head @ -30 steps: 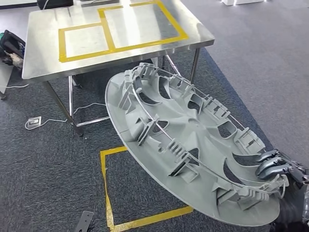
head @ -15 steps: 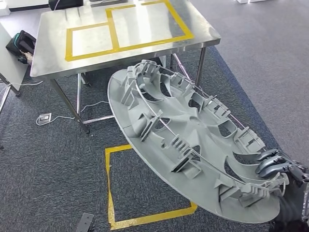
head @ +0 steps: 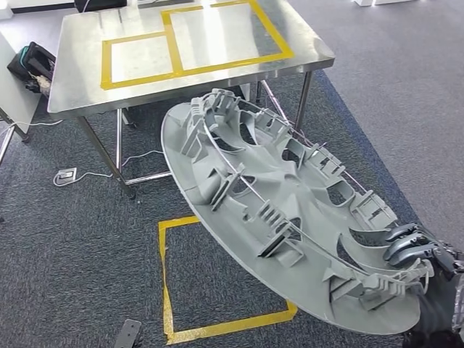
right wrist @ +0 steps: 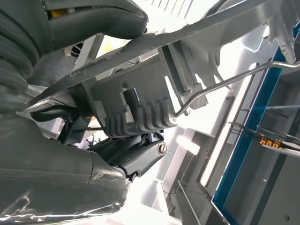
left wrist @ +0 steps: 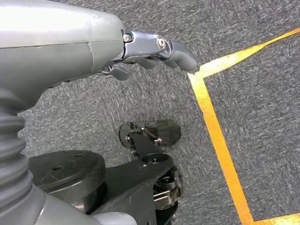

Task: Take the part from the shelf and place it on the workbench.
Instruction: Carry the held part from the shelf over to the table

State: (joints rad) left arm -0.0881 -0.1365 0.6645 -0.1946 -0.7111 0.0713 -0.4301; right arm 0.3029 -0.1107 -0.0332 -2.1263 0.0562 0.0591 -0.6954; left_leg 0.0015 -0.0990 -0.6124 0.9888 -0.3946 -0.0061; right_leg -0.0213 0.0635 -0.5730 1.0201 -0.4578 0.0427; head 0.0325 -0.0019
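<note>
One broad stretch of dark grey carpet [head: 65, 261] runs under everything, and on it, ahead of the robot, stands the steel workbench [head: 82, 83], its top marked with two rectangles of yellow tape [head: 174, 54], a smaller one on the left sharing a side with a larger one on the right. Next in size is the part, a grey plastic wheel cover [head: 262, 196], held in the air between the robot and the workbench with its ribbed inner face up; it tilts, its far edge level with the bench's front rim and its near edge low at the right. A thin wire ring [head: 307, 239] follows the clips around that inner face. The right hand [head: 421, 250] grips the wheel cover at its near right rim, dark fingers curled over the top, and the right wrist view shows the rim clamped between thumb and fingers. On the carpet below the cover lies a yellow tape square [head: 164, 290]. The left hand [left wrist: 141, 51] hangs over the carpet near a corner of yellow tape, holding nothing, its fingers loosely extended. A white cable [head: 98, 170] trails beneath the bench, and a black bag [head: 32, 61] sits at its left end.
</note>
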